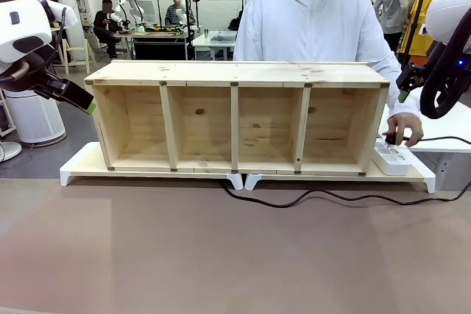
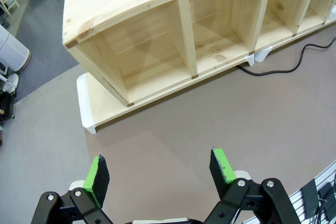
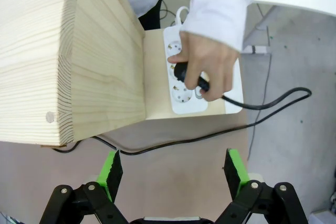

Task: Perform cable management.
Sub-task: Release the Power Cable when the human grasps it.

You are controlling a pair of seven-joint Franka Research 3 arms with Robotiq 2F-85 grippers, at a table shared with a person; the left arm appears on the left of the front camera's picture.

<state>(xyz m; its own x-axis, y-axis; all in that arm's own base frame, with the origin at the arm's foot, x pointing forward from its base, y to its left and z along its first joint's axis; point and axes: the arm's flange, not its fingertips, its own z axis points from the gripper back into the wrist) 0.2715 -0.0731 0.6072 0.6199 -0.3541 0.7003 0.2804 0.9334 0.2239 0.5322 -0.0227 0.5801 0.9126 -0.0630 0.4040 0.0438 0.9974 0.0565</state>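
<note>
The black cable (image 1: 324, 195) lies on the brown table in front of the wooden shelf (image 1: 235, 73), running from under the shelf's middle to the right edge. In the right wrist view the cable (image 3: 199, 137) loops back to a person's hand (image 3: 205, 66), which holds its plug (image 3: 181, 71) at a white power strip (image 3: 184, 100). My right gripper (image 3: 173, 167) hangs open above the table, short of the cable. My left gripper (image 2: 160, 170) is open and empty over bare table, near the shelf's left end (image 2: 131, 9); the cable (image 2: 278, 70) shows at the upper right.
The shelf has several open compartments and stands on white risers (image 1: 81, 170). The power strip (image 1: 390, 159) sits on the right riser beside the shelf's end. The person stands behind the shelf. A white table (image 1: 449, 126) is at the far right.
</note>
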